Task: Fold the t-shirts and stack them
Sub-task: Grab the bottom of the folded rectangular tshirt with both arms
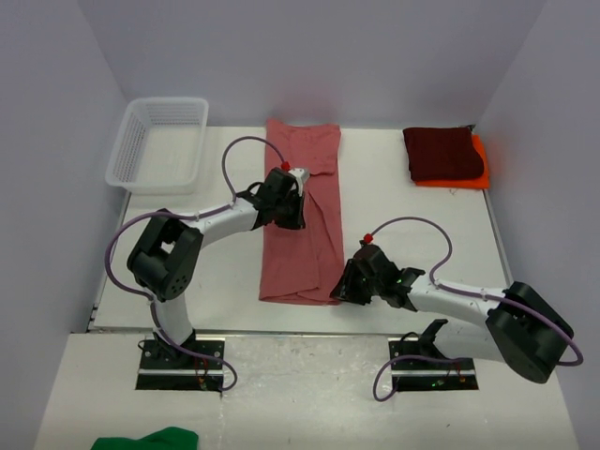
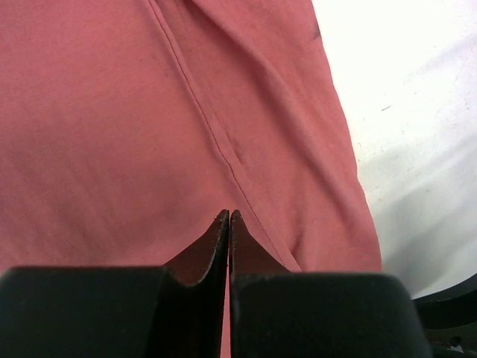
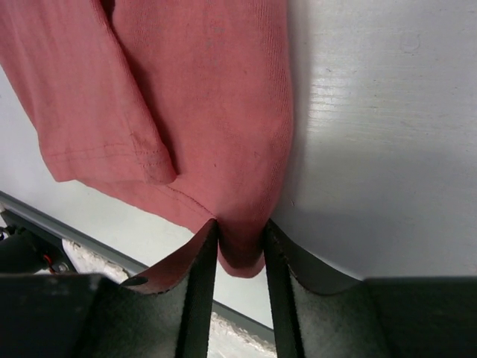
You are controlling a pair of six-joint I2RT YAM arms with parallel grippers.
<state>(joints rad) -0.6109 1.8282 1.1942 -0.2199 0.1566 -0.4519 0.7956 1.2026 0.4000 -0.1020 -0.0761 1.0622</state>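
A rose t-shirt (image 1: pixel 314 178) lies folded into a long strip down the middle of the table. My left gripper (image 1: pixel 286 217) hovers shut over the strip's middle at mid-length. In the left wrist view its tips (image 2: pixel 229 212) meet over the rose cloth (image 2: pixel 112 112), and nothing shows between them. My right gripper (image 1: pixel 339 289) is at the strip's near right corner. In the right wrist view that corner of the rose shirt (image 3: pixel 216 89) bulges between its fingers (image 3: pixel 240 224), touching both. A folded maroon t-shirt (image 1: pixel 442 152) lies on an orange one (image 1: pixel 480 164) at the back right.
A white mesh basket (image 1: pixel 159 141) stands at the back left. The table's near edge (image 1: pixel 281 328) runs just below the shirt's hem and the right gripper. A green cloth (image 1: pixel 145 439) lies off the table at the bottom left. Walls close in the sides and back.
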